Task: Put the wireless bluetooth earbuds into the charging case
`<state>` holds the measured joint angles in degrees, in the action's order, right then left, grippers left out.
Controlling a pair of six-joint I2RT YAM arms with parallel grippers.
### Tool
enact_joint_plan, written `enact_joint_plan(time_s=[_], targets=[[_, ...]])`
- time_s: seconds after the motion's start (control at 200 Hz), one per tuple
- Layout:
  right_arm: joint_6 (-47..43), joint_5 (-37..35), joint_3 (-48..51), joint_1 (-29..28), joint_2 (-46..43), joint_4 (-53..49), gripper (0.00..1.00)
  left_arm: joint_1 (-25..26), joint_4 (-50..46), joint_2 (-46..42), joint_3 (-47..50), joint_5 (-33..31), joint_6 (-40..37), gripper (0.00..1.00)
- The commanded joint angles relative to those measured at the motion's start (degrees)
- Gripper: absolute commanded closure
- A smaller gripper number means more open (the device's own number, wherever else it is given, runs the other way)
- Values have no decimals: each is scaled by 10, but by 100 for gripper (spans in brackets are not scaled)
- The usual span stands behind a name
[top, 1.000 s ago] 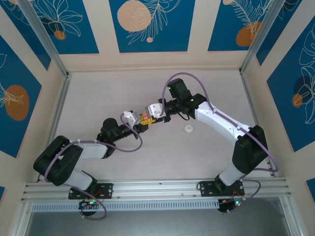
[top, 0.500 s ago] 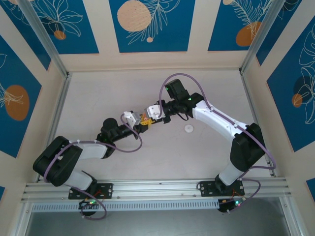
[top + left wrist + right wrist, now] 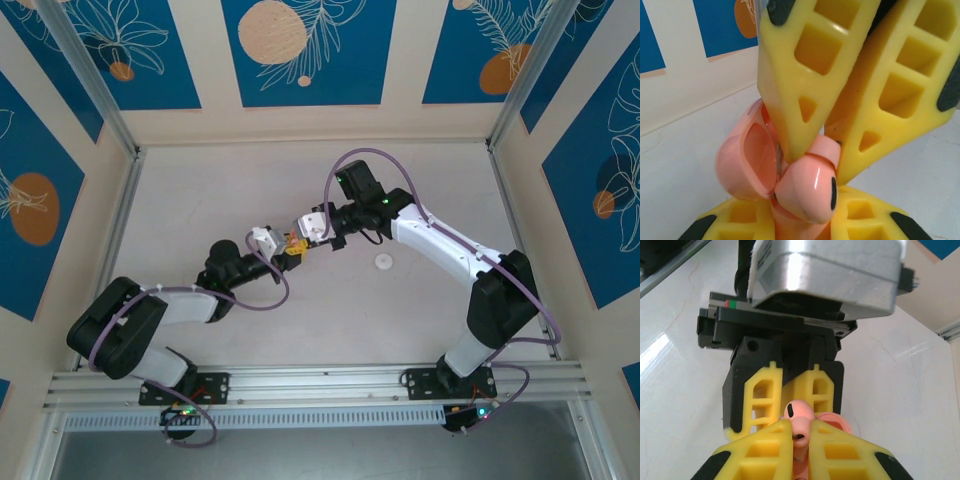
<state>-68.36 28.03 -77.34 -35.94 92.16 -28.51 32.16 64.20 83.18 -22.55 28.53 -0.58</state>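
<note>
The pink charging case [image 3: 742,160] stands with its lid swung open to the left, and my left gripper [image 3: 800,222] is shut on its lower body. A coral-pink earbud [image 3: 807,187] with a black oval mark sits at the case's mouth. My right gripper [image 3: 801,434] is shut on this earbud [image 3: 799,415], its yellow fingers [image 3: 790,100] coming down from above. In the right wrist view the open lid [image 3: 836,421] shows just behind the bud. From the top view the two grippers meet mid-table, left gripper [image 3: 284,256] against right gripper [image 3: 300,241]. How deep the bud sits is hidden.
A small white round disc [image 3: 384,262] lies on the pale table to the right of the grippers. Aluminium rails [image 3: 320,385] run along the near edge, and patterned walls enclose the other three sides.
The right gripper's jaws have closed onto the earbud, and that arm has edged slightly down toward the case. The left arm has held still.
</note>
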Motion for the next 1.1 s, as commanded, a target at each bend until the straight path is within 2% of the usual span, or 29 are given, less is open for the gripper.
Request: enact_joint_plan(time_s=[0.0,0.335,0.54,0.805,1.09], targets=[[36,53,18,12,-30,40,89,9,14,-9,-6,11,-8,100],[177,144,94,38,-62,181,89,9,45,-1,-5,1,6,100],[295,174,154,39,-74,310,90,10,70,7,-2,-7,16,100],[425,156,215,31,-77,457,90,12,83,10,-1,-14,21,100],[458,117,228,21,-67,507,90,15,90,11,-1,-16,23,100]])
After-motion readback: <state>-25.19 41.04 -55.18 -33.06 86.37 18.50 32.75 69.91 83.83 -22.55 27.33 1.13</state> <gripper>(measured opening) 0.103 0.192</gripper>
